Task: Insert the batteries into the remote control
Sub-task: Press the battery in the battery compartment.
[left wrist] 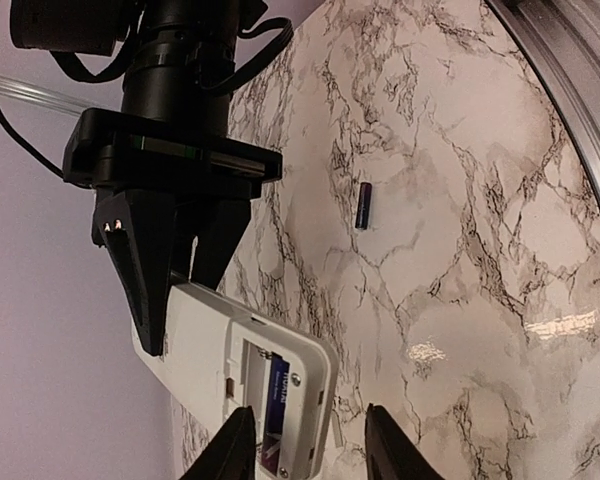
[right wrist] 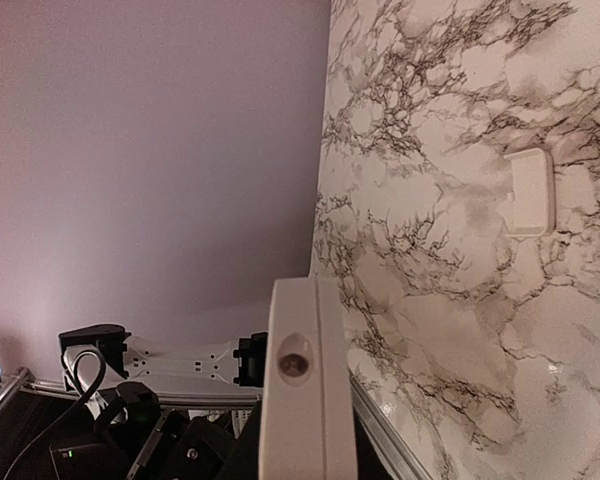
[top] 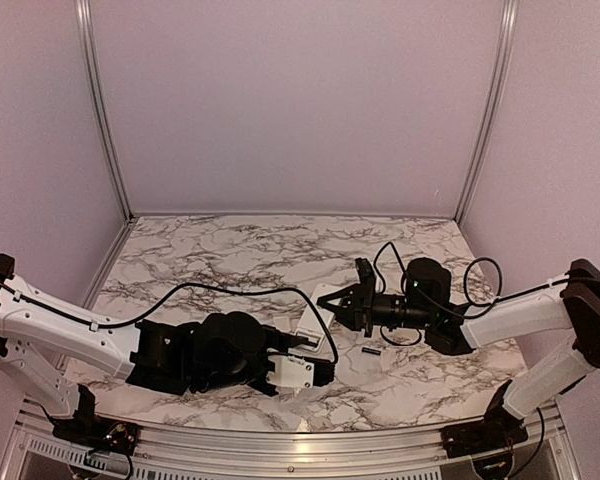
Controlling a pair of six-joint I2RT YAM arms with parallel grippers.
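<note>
The right hand (left wrist: pixel 175 310) is clamped on the remote control (left wrist: pixel 215 345). The left hand (left wrist: pixel 308 420) is apart around its end. Gently push the inside battery (left wrist: pixel 277 400) flat; the other battery (left wrist: pixel 364 205) lies on the worktop (left wrist: pixel 460 300).

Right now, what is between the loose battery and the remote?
Nothing, just bare table between the battery and the remote, as the left wrist view shows.

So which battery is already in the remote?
The battery seated inside the opened remote; the other battery lies loose on the table.
</note>
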